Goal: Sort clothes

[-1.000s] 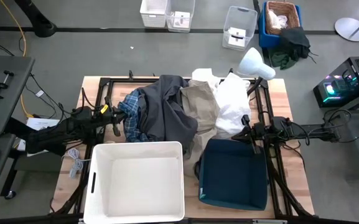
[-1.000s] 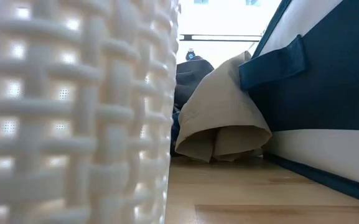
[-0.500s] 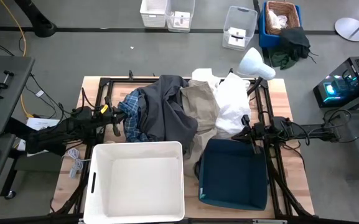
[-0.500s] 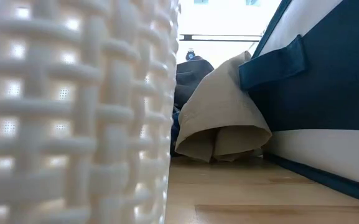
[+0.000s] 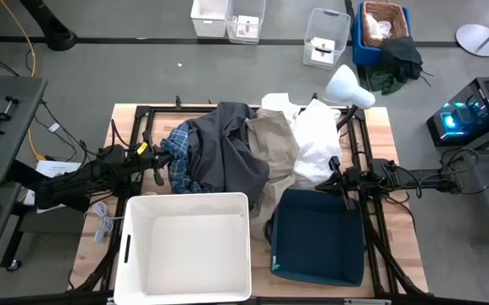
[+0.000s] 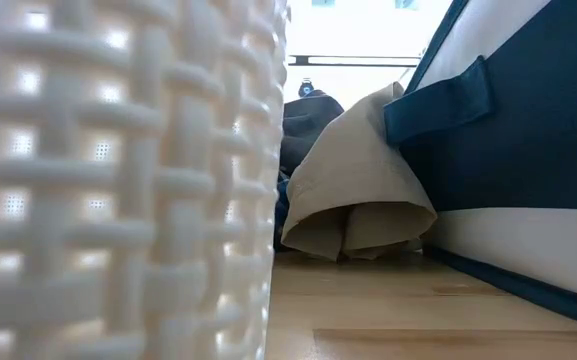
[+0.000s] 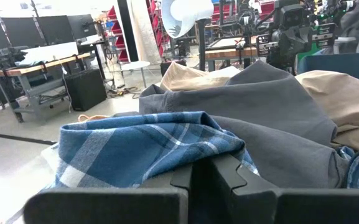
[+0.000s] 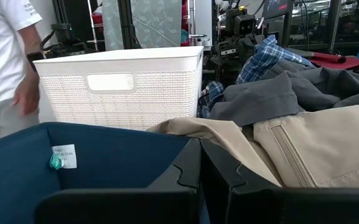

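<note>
The clothes lie in one pile on the far middle of the table. From left to right they are the blue-and-white plaid shirt [image 5: 180,165], the dark grey garment [image 5: 227,148], the beige khaki one [image 5: 274,144] and the white one [image 5: 316,140]. My left gripper [image 5: 161,167] is shut, level, at the plaid shirt's left edge [image 7: 135,149]. My right gripper [image 5: 333,178] is shut, level, at the pile's right side, with the khaki garment [image 8: 291,143] just ahead of its fingertips. The khaki hem [image 6: 358,190] rests on the table. My left gripper's shut fingertips [image 7: 207,171] stand right at the plaid shirt's edge; whether they touch it I cannot tell. My right gripper's shut fingertips [image 8: 199,163] stand right at the khaki garment; whether they touch it I cannot tell.
A white woven basket [image 5: 186,196] stands at the near left and a dark blue fabric bin [image 5: 278,241] at the near right. A white lamp [image 5: 350,87] stands at the far right corner. A dark green-black bundle [image 5: 397,63] lies beyond the table. A person [image 8: 5,56] stands behind the basket.
</note>
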